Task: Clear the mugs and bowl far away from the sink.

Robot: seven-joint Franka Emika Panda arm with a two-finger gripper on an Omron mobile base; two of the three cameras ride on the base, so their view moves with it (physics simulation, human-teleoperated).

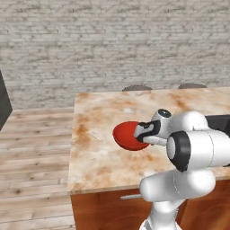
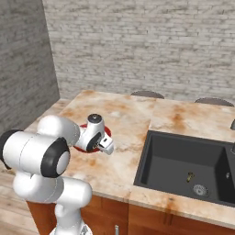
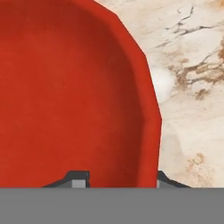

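The glossy red bowl (image 1: 125, 134) (image 2: 107, 132) (image 3: 74, 87) rests on the marble counter, left of the sink (image 2: 183, 167). My gripper (image 1: 142, 142) (image 2: 97, 148) (image 3: 118, 180) reaches down over the bowl's near-right rim. In the hand view one fingertip (image 3: 78, 178) is inside the bowl and the other (image 3: 165, 179) is outside the rim wall. A gap still shows between the inner fingertip and the wall, so the jaws are open around the rim. The mugs are out of view.
The marble counter (image 1: 99, 161) ends at a left edge above the wooden floor (image 1: 31, 148). Two round stool tops (image 1: 137, 88) (image 2: 147, 94) stand behind the counter's far edge. A brick wall closes the back.
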